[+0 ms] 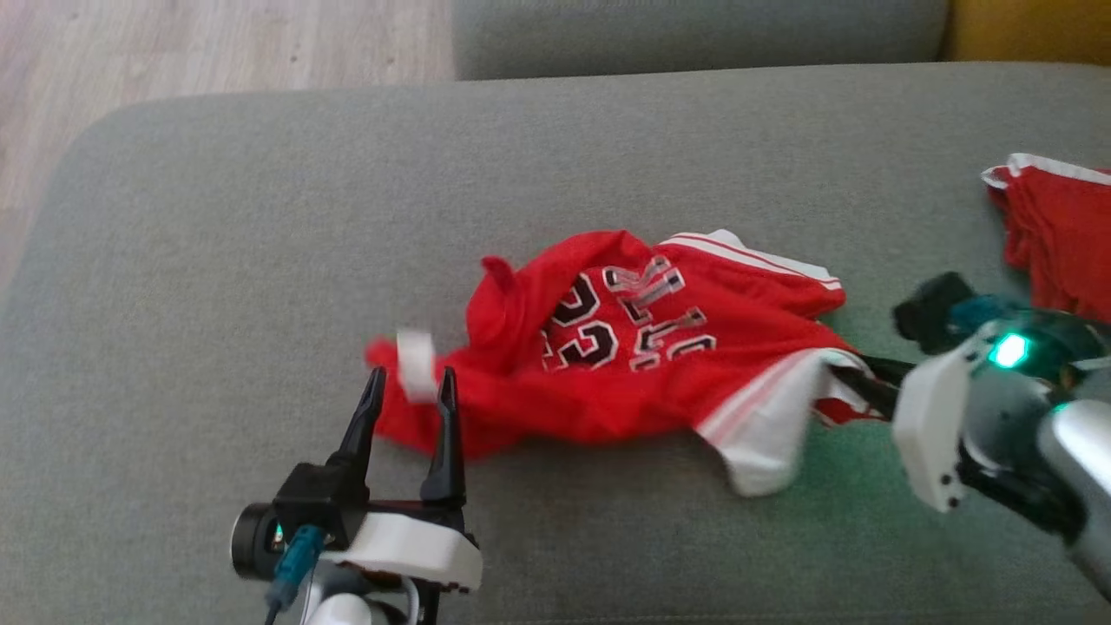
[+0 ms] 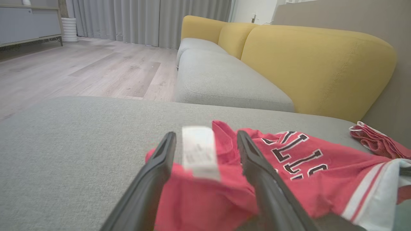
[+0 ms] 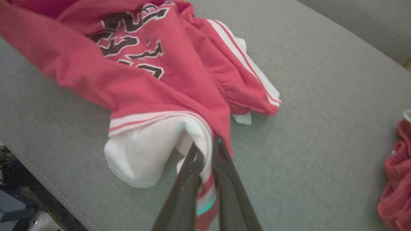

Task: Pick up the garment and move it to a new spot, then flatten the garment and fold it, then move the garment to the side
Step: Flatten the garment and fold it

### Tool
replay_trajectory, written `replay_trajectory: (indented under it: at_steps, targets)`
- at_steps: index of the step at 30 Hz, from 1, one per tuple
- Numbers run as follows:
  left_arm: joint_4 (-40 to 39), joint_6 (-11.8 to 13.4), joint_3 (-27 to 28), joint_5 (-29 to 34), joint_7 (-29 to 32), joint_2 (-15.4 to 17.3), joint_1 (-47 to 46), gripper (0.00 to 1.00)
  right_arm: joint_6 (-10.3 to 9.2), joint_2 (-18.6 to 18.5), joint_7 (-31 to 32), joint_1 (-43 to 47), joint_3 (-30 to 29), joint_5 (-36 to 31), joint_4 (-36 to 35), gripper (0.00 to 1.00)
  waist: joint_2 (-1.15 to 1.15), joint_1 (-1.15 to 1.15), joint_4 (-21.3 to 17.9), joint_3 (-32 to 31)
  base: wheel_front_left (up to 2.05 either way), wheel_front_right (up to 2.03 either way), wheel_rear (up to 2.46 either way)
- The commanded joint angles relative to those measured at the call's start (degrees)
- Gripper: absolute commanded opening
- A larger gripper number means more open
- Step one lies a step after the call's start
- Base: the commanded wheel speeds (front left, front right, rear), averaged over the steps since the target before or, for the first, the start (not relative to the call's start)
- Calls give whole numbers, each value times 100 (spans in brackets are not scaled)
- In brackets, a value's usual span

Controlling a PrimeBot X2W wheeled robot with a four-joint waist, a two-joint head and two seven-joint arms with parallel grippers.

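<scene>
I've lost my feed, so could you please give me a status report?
Right gripper shut on white hem of crumpled red jersey. Left gripper open around its tagged end. Second red garment lies apart.

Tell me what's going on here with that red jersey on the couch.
The robot is working on the red jersey lying crumpled on the grey couch seat. The right arm's jaws are shut on its white-trimmed edge. The left arm's jaws stand open at the opposite end, either side of a white label, not gripping. Another red garment lies apart at the far right.
</scene>
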Motion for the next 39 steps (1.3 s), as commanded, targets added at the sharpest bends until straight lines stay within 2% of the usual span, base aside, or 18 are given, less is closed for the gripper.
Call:
replay_trajectory:
  at_steps: [1, 4, 11, 12, 13, 14, 19, 22, 26, 32, 39]
  targets:
    - [-175, -28, 177, 70, -70, -17, -65, 100, 39, -245, 134, 220, -425, 104, -251, 0, 0, 0, -78, -45, 0, 0, 0]
    - [-181, -33, 175, 73, -70, -17, -62, 100, 39, -315, 236, 410, -712, 53, -281, 0, 0, 0, -102, -24, 0, 0, 0]
    - [-156, -63, 147, 70, -70, -17, -107, 100, 39, -124, 547, 957, -1345, -81, -191, 0, 0, 0, -83, 50, 0, 0, 0]
    - [-156, -60, 152, 71, -70, -17, -110, 100, 39, -63, 539, 1006, -1440, -123, -183, 10, 0, 0, -79, 56, 0, 0, 0]
    - [-152, -58, 160, 75, -70, -17, -106, 100, 39, -20, 548, 1051, -1499, -173, -192, 33, 0, 0, -77, 60, 0, 0, 0]
    - [-147, -59, 168, 80, -70, -17, -99, 100, 39, 13, 563, 1091, -1545, -215, -218, 100, 0, 0, -77, 60, 0, 0, 0]
    - [-125, -61, 208, 94, -70, -17, -42, 100, 39, 101, 493, 1237, -2067, -599, -473, 100, 0, 0, -107, 0, 0, 0, 0]
    - [-125, -50, 217, 97, -70, -17, -18, 100, 39, 369, 159, 1318, -2657, -904, -691, 100, 0, 0, -141, -45, 0, 0, 0]
    - [-131, -36, 225, 98, -70, -17, 31, 100, 39, 1069, -521, 1529, -3482, -1486, -1007, 100, 0, 0, -190, -105, 0, 0, 0]
    - [-78, -43, 196, 99, -70, -17, 38, 100, 39, 2305, -1728, 2028, -4220, -2075, -1207, 100, 0, 0, -213, -158, 0, 0, 0]
    - [276, -171, 259, 245, -70, -17, -60, 100, 39, 3157, -3144, 2370, -4675, -2683, -761, 100, 0, 0, -226, -194, 0, 0, 0]
